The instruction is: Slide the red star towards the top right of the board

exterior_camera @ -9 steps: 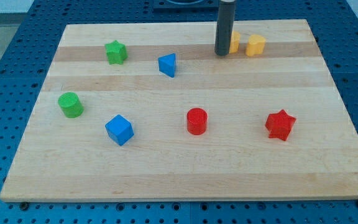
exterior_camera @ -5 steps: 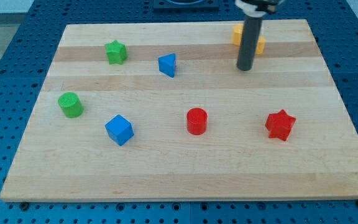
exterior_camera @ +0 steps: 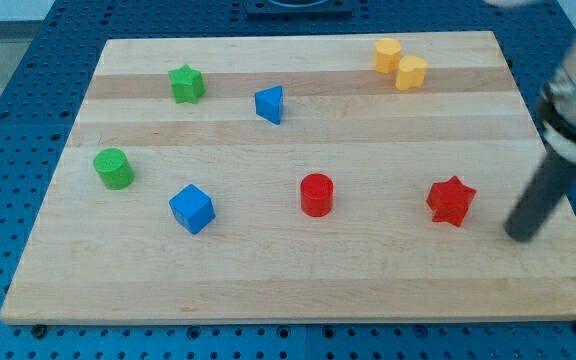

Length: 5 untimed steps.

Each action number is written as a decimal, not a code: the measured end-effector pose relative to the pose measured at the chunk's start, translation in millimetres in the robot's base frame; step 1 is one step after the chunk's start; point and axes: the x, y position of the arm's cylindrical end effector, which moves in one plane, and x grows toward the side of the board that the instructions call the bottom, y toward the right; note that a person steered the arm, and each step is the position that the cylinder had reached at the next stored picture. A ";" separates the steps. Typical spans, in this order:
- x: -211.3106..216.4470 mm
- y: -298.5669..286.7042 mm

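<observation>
Moved: my tip (exterior_camera: 521, 236) has travelled from beside the two yellow blocks at the table's 1 o'clock area down to its 4 o'clock edge; the blocks lie where they did.
Tip: on the table (exterior_camera: 298, 290), near the red star at its 4 o'clock, with a clear gap between them.
End effector: a plain dark rod with nothing to spread or press together, and it holds nothing.
Red star (exterior_camera: 451, 200): at about 4 o'clock from the table's middle, well apart from the top right corner, touching nothing.
Red cylinder (exterior_camera: 316, 193): at the star's 9 o'clock, well apart from it.
Yellow blocks: one (exterior_camera: 387, 54) and the other (exterior_camera: 411, 72) touching or nearly so, at the star's 11 o'clock; their shapes are hard to make out.
Blue blocks: a cube (exterior_camera: 191, 208) at the red cylinder's 9 o'clock; a wedge-like one (exterior_camera: 269, 104) at its 11 o'clock.
Green blocks: a star (exterior_camera: 185, 83) at the table's 10 o'clock; a cylinder (exterior_camera: 114, 168) near the 9 o'clock edge.
</observation>
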 end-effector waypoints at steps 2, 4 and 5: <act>-60.7 -54.3; -13.1 -85.2; -82.6 -95.8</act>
